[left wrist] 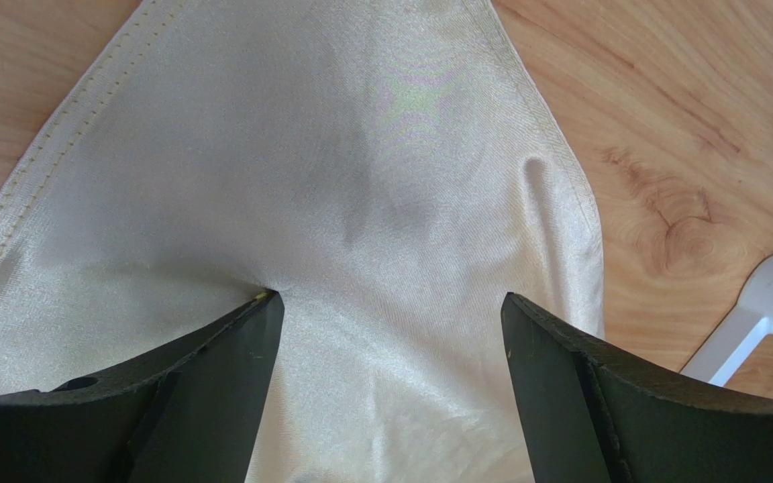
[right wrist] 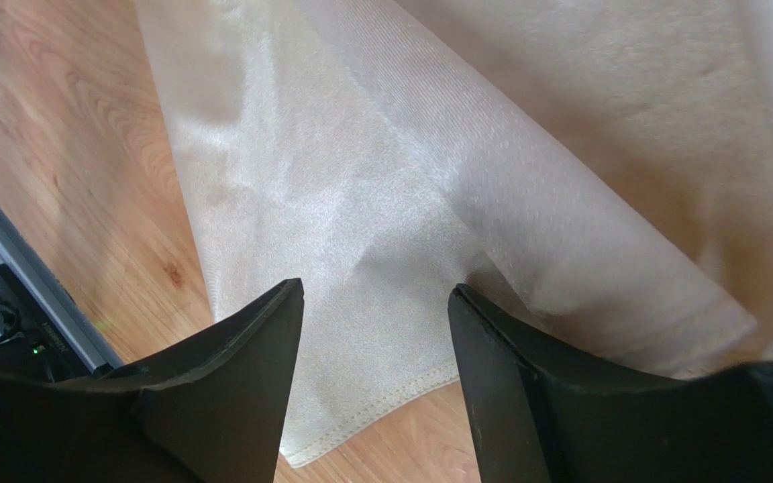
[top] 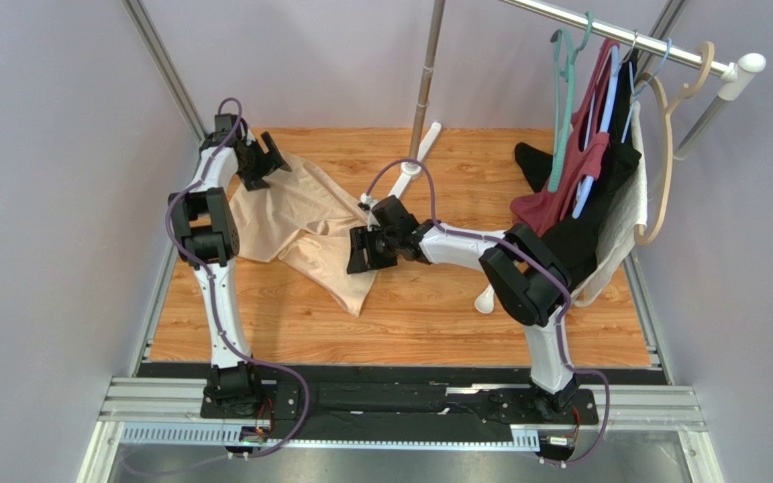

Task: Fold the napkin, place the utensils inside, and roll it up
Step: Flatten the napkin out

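Observation:
The peach-tan napkin (top: 300, 226) lies rumpled and partly folded over itself on the wooden table (top: 441, 322), left of centre. My left gripper (top: 272, 163) is at its far left corner, open. In the left wrist view the napkin (left wrist: 360, 151) spreads under that gripper (left wrist: 391, 302), and one fingertip (left wrist: 265, 307) dents the cloth. My right gripper (top: 360, 254) is open at the napkin's right side. In the right wrist view it (right wrist: 375, 292) hovers over a hemmed edge of the napkin (right wrist: 360, 201). A small white rounded piece (top: 484, 299), perhaps the spoon, peeks out by my right elbow.
A metal pole (top: 426, 70) stands at the back with its long white foot (top: 401, 176) on the table; the foot (left wrist: 769, 302) also shows at the left wrist view's right edge. Dark red, black and white garments (top: 592, 201) hang from a rail at the right.

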`<state>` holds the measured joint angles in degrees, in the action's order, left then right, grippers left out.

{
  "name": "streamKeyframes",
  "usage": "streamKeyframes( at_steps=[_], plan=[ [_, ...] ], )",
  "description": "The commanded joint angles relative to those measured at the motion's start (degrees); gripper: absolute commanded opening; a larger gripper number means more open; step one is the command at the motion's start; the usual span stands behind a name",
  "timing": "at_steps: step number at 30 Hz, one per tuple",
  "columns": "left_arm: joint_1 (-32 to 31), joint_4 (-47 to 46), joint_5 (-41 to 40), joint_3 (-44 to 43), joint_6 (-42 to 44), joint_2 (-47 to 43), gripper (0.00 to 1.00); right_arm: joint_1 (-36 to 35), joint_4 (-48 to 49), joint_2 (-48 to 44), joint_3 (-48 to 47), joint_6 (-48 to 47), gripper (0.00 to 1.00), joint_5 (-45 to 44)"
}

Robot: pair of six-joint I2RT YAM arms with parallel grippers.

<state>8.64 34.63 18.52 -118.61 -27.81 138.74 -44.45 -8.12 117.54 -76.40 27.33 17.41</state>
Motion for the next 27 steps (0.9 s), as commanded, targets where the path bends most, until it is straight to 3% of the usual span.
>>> streamKeyframes(
  at_steps=[1,7,17,27],
  plan=[
    [0.6,3.3,-0.8,-4.3,-1.3,3.3,0.89,1.7,-8.1,0.9,0.3,-2.9,0.63,-5.1],
    [1.0,4.6,-0.8,-9.7,-1.1,5.6,0.89,1.6,-9.0,-1.9,4.4,-1.1,0.62,-3.2],
    [0.8,2.9,0.2,-9.4,3.6,3.6,0.89,-0.8,-10.5,-11.1,12.6,0.2,0.62,-4.0],
    [-3.6,1.4,-0.6,-7.8,4.8,-9.7,0.89,-15.6,-15.8,-22.1,7.4,-4.9,0.63,-12.8]
  ],
)
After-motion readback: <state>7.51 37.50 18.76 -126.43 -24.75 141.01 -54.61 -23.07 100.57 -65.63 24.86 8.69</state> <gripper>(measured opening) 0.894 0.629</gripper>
